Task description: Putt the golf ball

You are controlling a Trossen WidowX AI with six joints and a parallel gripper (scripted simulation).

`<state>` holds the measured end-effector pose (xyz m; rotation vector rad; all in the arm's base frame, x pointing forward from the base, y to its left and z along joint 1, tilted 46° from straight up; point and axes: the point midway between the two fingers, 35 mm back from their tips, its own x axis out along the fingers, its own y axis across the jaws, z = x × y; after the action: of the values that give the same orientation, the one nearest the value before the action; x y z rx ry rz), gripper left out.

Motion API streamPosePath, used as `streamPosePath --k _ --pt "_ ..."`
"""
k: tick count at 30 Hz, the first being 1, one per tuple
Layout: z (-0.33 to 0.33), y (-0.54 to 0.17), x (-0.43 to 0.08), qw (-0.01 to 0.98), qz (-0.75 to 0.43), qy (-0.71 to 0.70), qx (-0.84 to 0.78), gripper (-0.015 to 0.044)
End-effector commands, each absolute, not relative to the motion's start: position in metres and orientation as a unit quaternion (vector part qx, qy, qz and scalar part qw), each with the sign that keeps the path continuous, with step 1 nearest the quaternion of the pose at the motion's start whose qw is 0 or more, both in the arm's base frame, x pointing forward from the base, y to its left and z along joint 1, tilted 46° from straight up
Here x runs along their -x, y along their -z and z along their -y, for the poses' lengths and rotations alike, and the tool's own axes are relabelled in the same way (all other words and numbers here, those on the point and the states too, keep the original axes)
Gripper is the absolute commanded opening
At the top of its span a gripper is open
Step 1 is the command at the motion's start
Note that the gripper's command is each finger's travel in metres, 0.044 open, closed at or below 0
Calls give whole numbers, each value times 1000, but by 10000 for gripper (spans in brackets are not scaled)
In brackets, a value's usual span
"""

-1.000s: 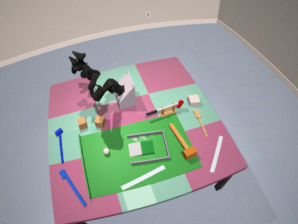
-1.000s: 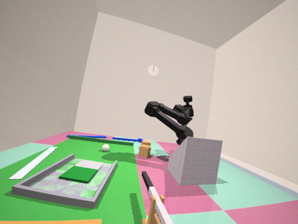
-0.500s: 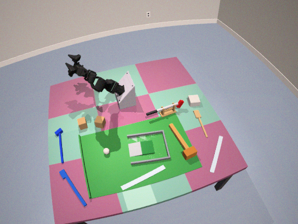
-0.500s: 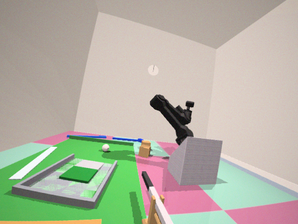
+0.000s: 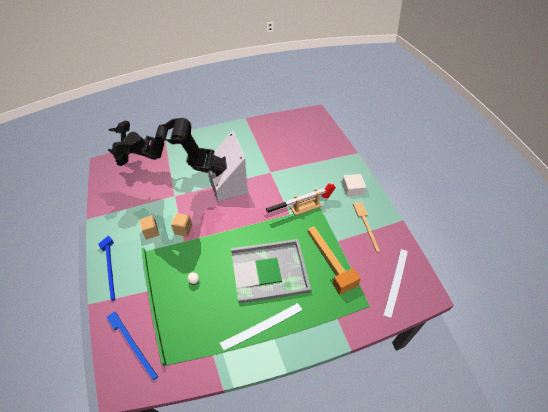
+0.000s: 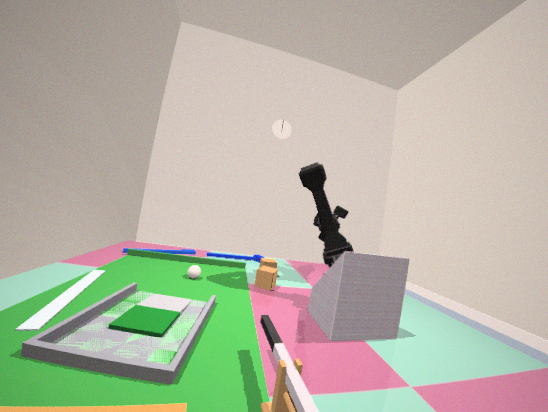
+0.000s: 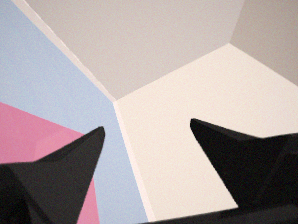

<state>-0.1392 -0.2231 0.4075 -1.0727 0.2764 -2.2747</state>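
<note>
The red putter, with red head, pale shaft and black grip, lies across a small wooden rack beside the green mat. The white golf ball rests on the mat, left of the grey-walled frame in the top view. Inside the frame, a pale ramp adjoins the raised green. My gripper is open and empty, raised over the table's far left corner, far from the putter and ball.
Two wooden blocks stand between the arm and mat. An orange mallet and a white strip lie on the mat. Blue clubs lie left; a white block and wooden paddle lie right.
</note>
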Motion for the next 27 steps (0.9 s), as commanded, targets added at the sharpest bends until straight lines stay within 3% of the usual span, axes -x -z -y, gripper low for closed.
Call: streamPosePath --k 1,15,27 --pt "258 -400 113 372 -105 837 387 440" --pt "331 -370 -27 596 -112 713 351 440" --pt "325 -333 -175 749 -141 554 334 440"
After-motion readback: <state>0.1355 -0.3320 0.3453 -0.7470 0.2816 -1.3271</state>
